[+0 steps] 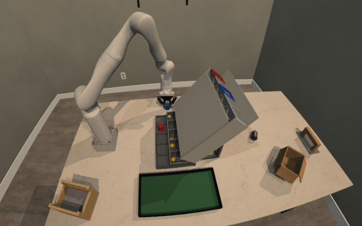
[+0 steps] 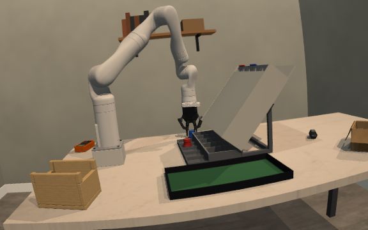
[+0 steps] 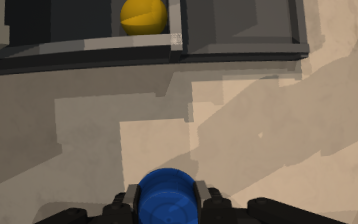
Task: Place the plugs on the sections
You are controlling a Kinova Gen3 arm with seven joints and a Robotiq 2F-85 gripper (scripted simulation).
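My gripper [image 1: 167, 107] [image 2: 191, 133] [image 3: 167, 198] is shut on the blue plug [image 1: 167, 106] [image 2: 191, 135] [image 3: 168, 211], at the table just beyond the far end of the sectioned base. The red plug [image 1: 161, 127] [image 2: 187, 142] stands on the flat front part of the second section from that end. Yellow marbles lie in several sections behind the flat parts; one marble [image 1: 169, 116] [image 3: 143, 17] is in the farthest section. The red-banded funnel [image 1: 218, 76] [image 2: 241, 66] and blue-banded funnel [image 1: 227, 92] [image 2: 253, 64] are at the top. The cover [image 1: 203, 116] [image 2: 232, 102] hides the pipes.
The slanted cover rises close beside my gripper. A green-lined tray [image 1: 176, 171] [image 2: 229, 186] lies by the near end of the base. A wooden box [image 1: 93, 201] [image 2: 59, 190] stands at the near left, and a cardboard box [image 1: 286, 169] [image 2: 364, 137] at the right.
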